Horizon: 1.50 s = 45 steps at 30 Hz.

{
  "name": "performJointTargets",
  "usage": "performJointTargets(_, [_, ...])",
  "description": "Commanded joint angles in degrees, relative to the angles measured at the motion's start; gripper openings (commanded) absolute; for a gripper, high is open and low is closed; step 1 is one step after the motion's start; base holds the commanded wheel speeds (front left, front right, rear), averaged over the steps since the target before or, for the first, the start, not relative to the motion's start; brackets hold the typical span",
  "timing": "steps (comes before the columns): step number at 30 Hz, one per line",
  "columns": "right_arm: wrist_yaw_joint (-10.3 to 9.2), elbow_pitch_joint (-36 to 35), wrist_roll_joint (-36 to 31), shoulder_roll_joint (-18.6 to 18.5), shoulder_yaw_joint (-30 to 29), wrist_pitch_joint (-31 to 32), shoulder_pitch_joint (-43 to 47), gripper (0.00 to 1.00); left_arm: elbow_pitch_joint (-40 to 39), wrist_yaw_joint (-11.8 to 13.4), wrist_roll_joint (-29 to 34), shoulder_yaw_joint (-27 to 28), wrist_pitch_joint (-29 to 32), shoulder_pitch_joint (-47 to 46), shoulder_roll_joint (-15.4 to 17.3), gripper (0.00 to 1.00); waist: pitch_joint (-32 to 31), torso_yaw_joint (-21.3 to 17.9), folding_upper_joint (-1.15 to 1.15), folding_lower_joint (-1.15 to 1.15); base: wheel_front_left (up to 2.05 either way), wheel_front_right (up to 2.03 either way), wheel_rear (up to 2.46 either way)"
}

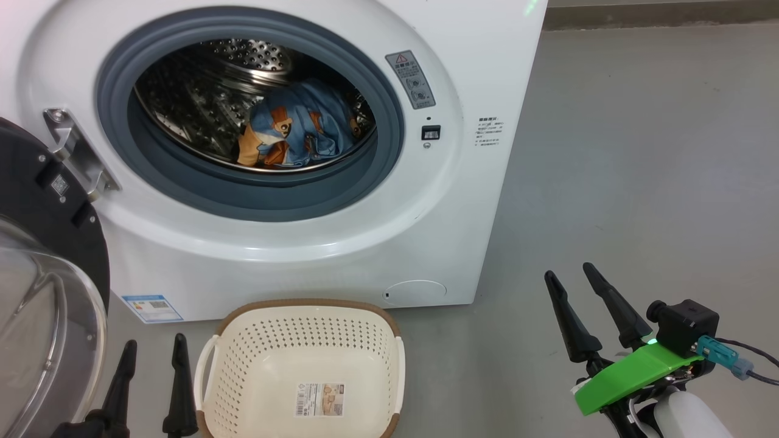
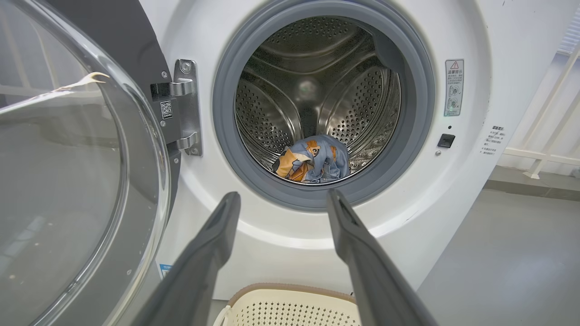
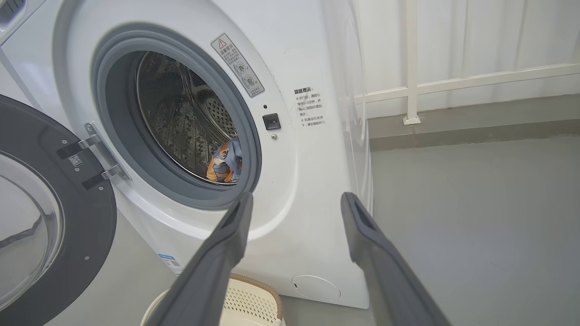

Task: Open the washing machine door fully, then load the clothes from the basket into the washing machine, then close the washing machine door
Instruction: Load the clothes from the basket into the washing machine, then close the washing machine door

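The clothes point(image 1: 298, 125) lie heaped at the bottom of the steel drum point(image 1: 201, 103), well inside the grey-blue seal point(image 1: 182, 182). As far as I can see, nothing trails over the lip. The basket point(image 1: 304, 302) sits on the floor just in front of the washing machine point(image 1: 426, 243), and all I see in it is a bare base with a label point(image 1: 319, 398). So I judge opening and loading done and only the closing left.

The washing machine door point(image 1: 55, 213) stands swung out on its hinge point(image 1: 76, 152) at my left, with its inner face and glass bowl turned toward me. My left gripper point(image 1: 154, 340) hangs low between the door and the basket, fingers spread and holding nothing. My right gripper point(image 1: 569, 271) is over bare floor point(image 1: 639, 152), well apart from the machine, also spread wide and empty.

For the closing, I reckon the left gripper is on the awkward side. It faces the door's inner face and lies within its swing, so it has to get around the edge or hook it. The basket lies near the foot of the machine, and I cannot tell for certain whether the door's lower rim passes clear above it. The latch socket point(image 1: 431, 132) to the right of the opening looks unobstructed. The white railing point(image 3: 410, 68) beyond the machine is well out of the way.
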Motion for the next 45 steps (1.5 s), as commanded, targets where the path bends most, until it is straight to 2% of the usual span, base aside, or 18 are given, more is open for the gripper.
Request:
performJointTargets(1, [0.09,-1.19,-0.68,-0.54,1.14,-0.68,0.12,1.0,-1.12,-0.35,0.68,2.17,-0.47,-1.01,0.26,1.0,0.02,-0.02,0.0,0.0,0.0,0.0,0.0])
performJointTargets(45, [0.09,-1.14,-0.29,-0.6,1.31,-0.68,-0.28,1.0,-0.71,-1.41,1.59,4.15,-0.47,-1.78,-0.23,1.0,0.16,-0.08,0.0,0.0,-0.02,0.02,0.0])
